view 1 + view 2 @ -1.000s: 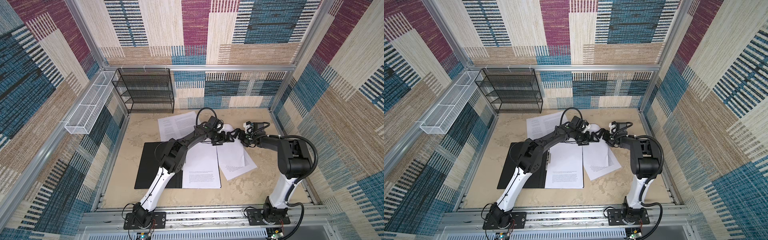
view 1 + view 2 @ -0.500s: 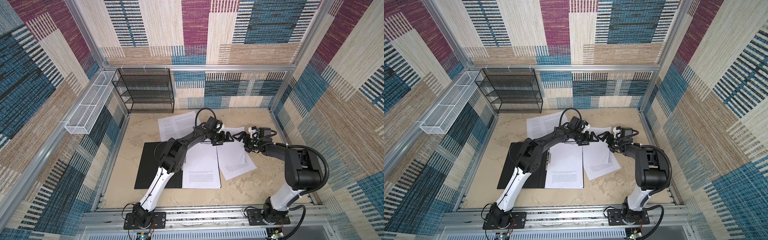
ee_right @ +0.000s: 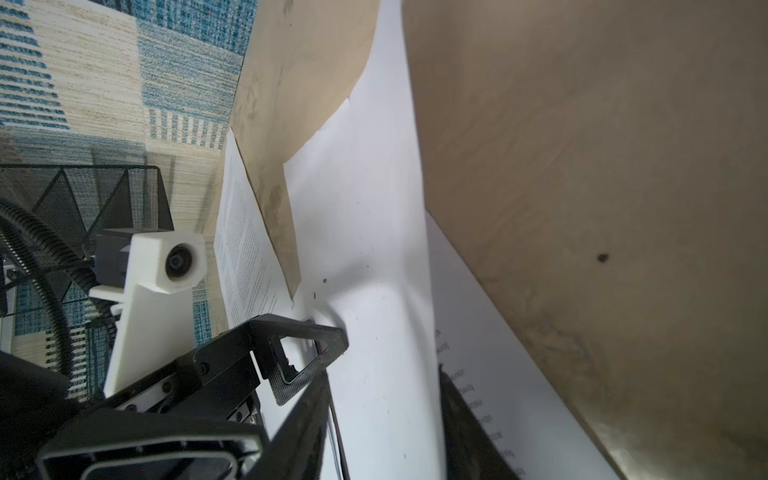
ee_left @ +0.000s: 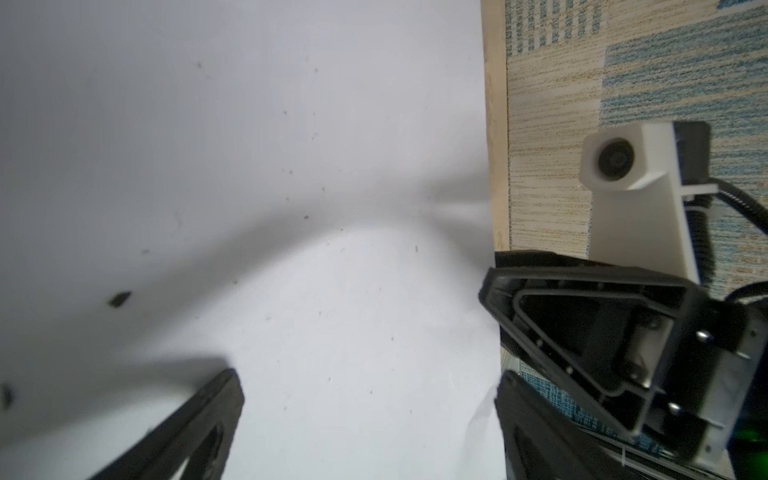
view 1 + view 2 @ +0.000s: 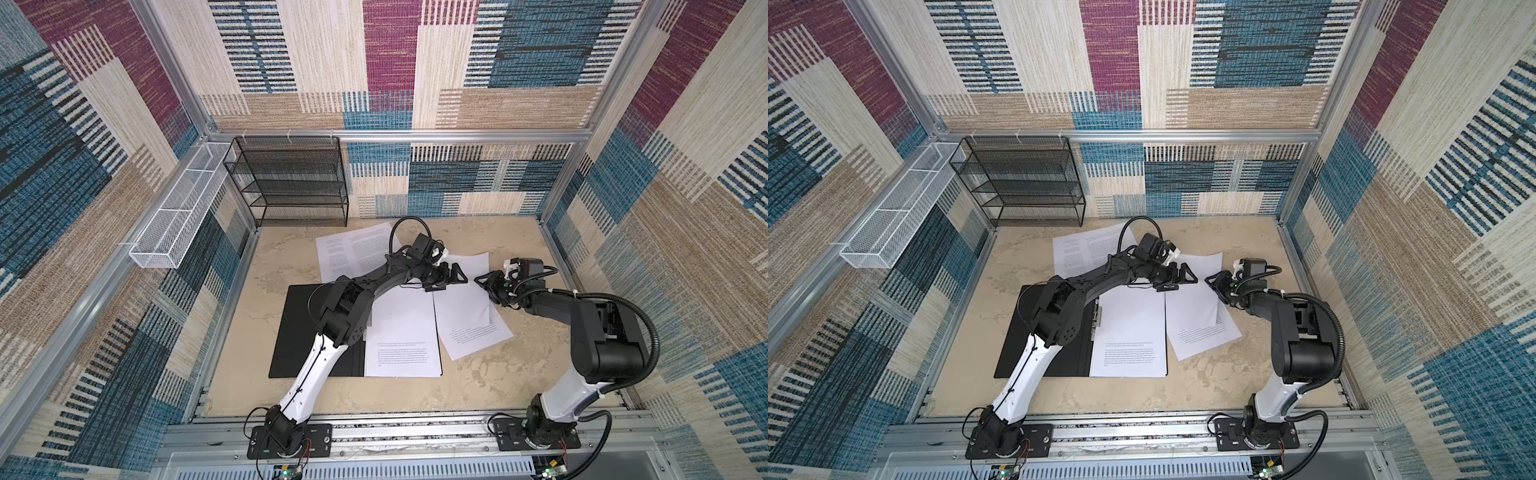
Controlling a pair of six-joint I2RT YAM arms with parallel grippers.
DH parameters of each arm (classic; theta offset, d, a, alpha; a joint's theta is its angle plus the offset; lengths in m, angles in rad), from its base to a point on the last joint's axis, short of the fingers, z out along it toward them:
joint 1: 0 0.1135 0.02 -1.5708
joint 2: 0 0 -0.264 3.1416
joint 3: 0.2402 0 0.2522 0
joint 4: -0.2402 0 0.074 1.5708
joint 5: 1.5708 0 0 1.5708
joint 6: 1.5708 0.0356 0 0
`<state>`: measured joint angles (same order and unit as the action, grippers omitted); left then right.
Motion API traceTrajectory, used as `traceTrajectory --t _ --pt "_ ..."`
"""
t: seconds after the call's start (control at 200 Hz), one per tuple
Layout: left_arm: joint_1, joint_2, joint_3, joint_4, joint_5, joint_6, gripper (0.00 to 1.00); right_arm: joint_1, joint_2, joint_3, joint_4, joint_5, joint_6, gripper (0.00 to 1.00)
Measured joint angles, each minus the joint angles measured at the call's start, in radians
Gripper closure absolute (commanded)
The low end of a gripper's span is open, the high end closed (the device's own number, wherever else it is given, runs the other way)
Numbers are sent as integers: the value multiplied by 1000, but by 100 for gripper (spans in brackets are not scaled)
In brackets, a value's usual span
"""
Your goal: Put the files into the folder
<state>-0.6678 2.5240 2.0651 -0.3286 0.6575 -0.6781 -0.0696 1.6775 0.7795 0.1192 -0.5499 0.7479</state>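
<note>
Both top views show me the folder (image 5: 299, 332) open, a printed sheet (image 5: 401, 328) inside, left gripper (image 5: 451, 276) and right gripper (image 5: 482, 283) low over a blank sheet (image 5: 461, 307) beside it. Left wrist: jaws spread wide. Right wrist: paper between the jaws; gripped or not, I cannot tell

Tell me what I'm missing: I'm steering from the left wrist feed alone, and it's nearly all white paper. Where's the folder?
Observer: The folder lies open, black inside up, toward the robot's left of your left gripper; a filed sheet rests on its right half.
Operator: And the paper under me?
Observer: That blank sheet lies beside the folder, overlapping a lower printed sheet.
Operator: Any others?
Observer: Two back sheets, printed, lie near the black rack.
</note>
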Motion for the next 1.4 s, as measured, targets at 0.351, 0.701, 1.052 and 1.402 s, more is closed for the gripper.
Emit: traceTrajectory --t 0.351,0.701,1.052,1.402 --pt "-2 9 58 -31 24 -34 0 0 -10 -12 -15 31 5 100" --pt "-34 -142 165 -103 46 -130 0 0 -154 78 -98 150 -94 100" --pt "198 -801 -591 -104 -132 -71 0 196 -255 246 -237 195 -203 100" --pt "510 -1052 -1149 -147 -213 -37 1 493 -279 339 -239 143 -140 100"
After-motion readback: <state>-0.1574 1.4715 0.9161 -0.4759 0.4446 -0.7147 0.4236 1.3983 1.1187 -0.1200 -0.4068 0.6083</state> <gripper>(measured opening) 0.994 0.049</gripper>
